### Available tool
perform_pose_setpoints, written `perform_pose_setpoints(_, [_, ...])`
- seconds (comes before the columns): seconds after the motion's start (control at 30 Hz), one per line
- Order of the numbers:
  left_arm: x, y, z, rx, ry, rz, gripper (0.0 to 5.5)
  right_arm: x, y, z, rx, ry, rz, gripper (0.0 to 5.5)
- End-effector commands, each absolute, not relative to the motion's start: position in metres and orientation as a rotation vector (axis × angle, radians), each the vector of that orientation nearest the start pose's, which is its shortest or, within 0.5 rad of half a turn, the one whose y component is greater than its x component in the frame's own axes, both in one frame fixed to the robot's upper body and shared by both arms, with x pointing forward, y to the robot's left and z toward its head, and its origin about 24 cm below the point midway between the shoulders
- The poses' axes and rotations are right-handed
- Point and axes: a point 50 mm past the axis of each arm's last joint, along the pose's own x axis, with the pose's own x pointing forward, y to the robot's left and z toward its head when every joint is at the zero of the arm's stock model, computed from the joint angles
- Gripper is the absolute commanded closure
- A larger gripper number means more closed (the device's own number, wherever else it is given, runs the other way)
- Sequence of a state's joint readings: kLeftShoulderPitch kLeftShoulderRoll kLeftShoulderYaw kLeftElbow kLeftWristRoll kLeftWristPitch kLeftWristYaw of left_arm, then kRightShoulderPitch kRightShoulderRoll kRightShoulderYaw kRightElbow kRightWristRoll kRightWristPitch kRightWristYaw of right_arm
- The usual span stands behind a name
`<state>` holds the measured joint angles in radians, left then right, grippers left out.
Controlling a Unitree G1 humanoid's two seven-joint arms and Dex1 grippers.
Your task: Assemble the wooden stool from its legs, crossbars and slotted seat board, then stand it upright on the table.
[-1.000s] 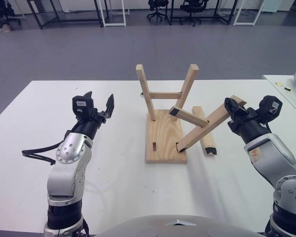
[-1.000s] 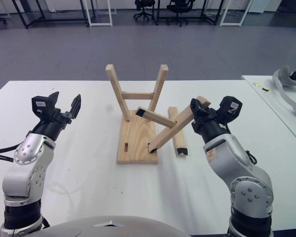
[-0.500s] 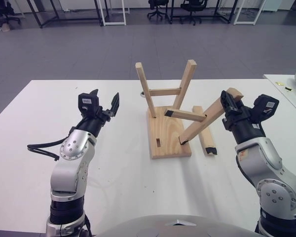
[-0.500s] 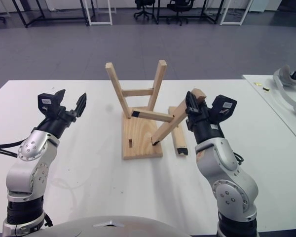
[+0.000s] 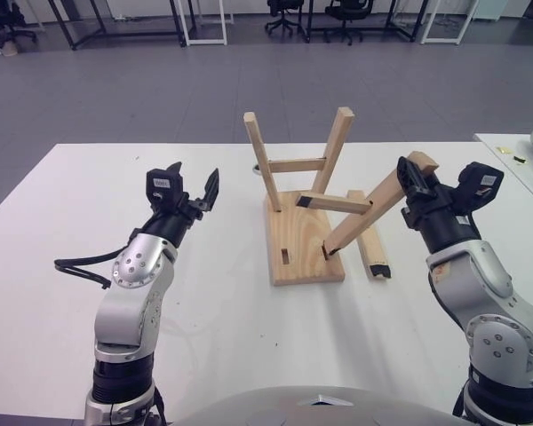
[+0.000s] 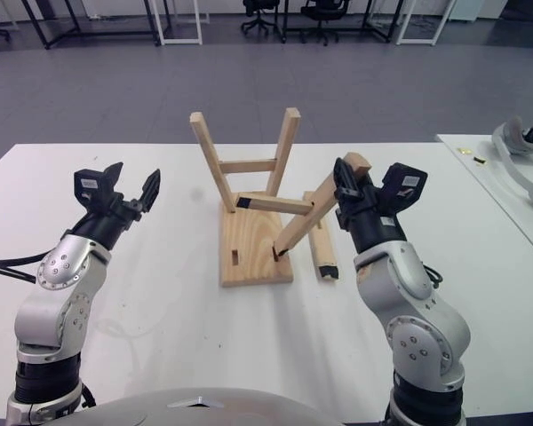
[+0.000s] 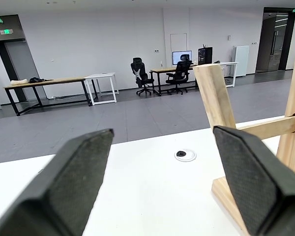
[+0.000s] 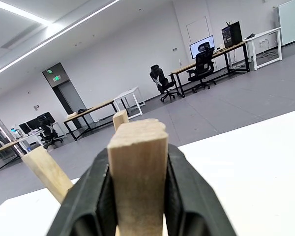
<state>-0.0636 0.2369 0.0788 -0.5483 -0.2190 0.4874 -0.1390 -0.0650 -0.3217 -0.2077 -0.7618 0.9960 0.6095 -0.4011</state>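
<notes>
Leg [image 5: 366, 211] with its attached crossbar [image 5: 333, 202], clamped at the top end by the right gripper [image 5: 413, 185], has been tipped steeper over the last second. Its foot now meets the right edge of the upturned seat board [image 5: 300, 253] lying mid-table, so seating of a third leg appears under way. The left gripper [image 5: 194, 182], fingers spread and empty, has drawn nearer the board; its white tag [image 5: 158, 184] bears print too small to read.

It looks like an open office or a lab. In the back, black swivel chairs [image 7: 139, 74] stand beside white metal-frame desks [image 7: 101, 76].
</notes>
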Motion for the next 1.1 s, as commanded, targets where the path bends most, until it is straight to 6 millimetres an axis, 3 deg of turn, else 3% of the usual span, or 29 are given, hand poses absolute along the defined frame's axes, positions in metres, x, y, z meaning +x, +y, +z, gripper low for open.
perform_pose_setpoints(0.03, [0.247, 0.171, 0.140, 0.073, -0.120, -0.188, 1.76, 0.219, -0.175, 0.178, 0.446, -0.083, 0.114, 4.46])
perform_pose_setpoints(0.2, [0.248, 0.170, 0.140, 0.084, -0.122, -0.196, 1.76, 0.215, -0.176, 0.162, 0.424, -0.022, 0.084, 4.46])
perform_pose_setpoints(0.5, [0.248, 0.168, 0.140, 0.098, -0.122, -0.202, 1.76, 0.214, -0.171, 0.161, 0.269, -0.028, 0.059, 4.46])
perform_pose_setpoints(0.73, [0.250, 0.166, 0.140, 0.113, -0.127, -0.216, 1.76, 0.214, -0.160, 0.123, 0.128, 0.190, 0.094, 4.46])
perform_pose_setpoints(0.9, [0.252, 0.163, 0.140, 0.118, -0.132, -0.224, 1.76, 0.215, -0.154, 0.113, 0.070, 0.253, 0.134, 4.46])
perform_pose_setpoints(1.0, [0.251, 0.162, 0.139, 0.118, -0.131, -0.219, 1.76, 0.216, -0.156, 0.111, 0.070, 0.249, 0.133, 4.46])
perform_pose_setpoints(1.1, [0.250, 0.162, 0.138, 0.117, -0.132, -0.215, 1.76, 0.223, -0.159, 0.127, 0.107, 0.151, 0.126, 4.46])
